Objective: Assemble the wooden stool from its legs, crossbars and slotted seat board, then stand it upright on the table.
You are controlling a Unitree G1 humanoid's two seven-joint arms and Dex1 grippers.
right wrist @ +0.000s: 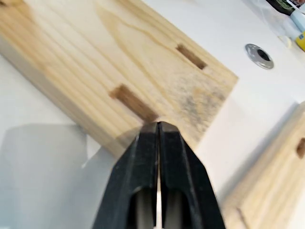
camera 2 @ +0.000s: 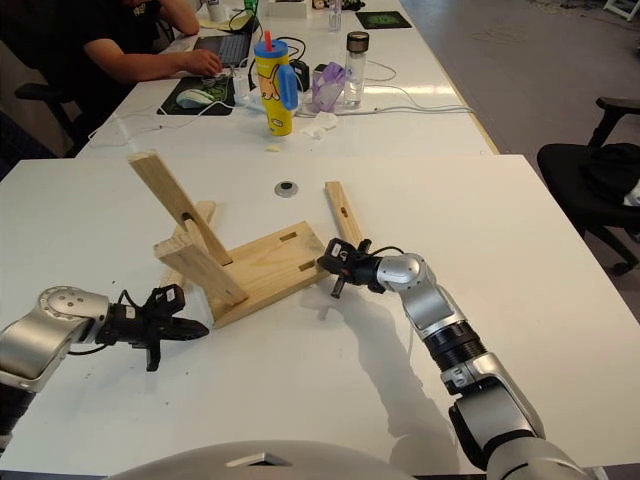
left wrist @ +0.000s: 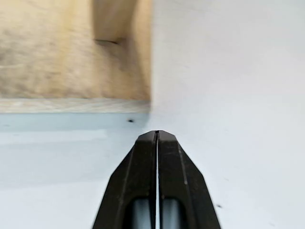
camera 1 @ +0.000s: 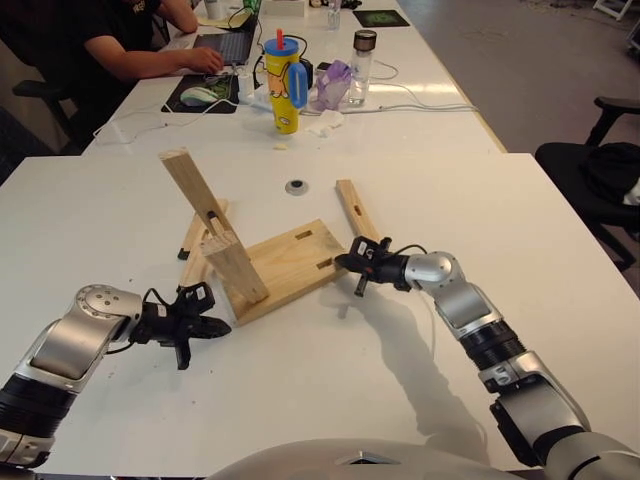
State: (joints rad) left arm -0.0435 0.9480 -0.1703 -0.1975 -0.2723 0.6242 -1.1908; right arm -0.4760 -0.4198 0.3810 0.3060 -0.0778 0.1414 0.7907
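White table, matte and smooth, is carrying the work, and a cluttered desk is sitting behind it. Slotted seat board is lying flat mid-table: pale pine, straight grain, rectangular slots cut in its face. Two square-section legs are standing in its left end, a tall leg leaning away and leftward and a nearer leg tilting likewise. One loose leg is lying just beyond the board's right corner. Another stick is lying beside the board at left, partly hidden.

Right gripper is sitting at the board's right edge by an empty slot, fingers closed on nothing; contact is uncertain. Left gripper is hovering near the board's front-left corner, fingers pinched together, empty.

Judgement: mid-assembly, with the right-side slots unfilled. Next move is calling for opening the right fingers and closing them on the board's edge.
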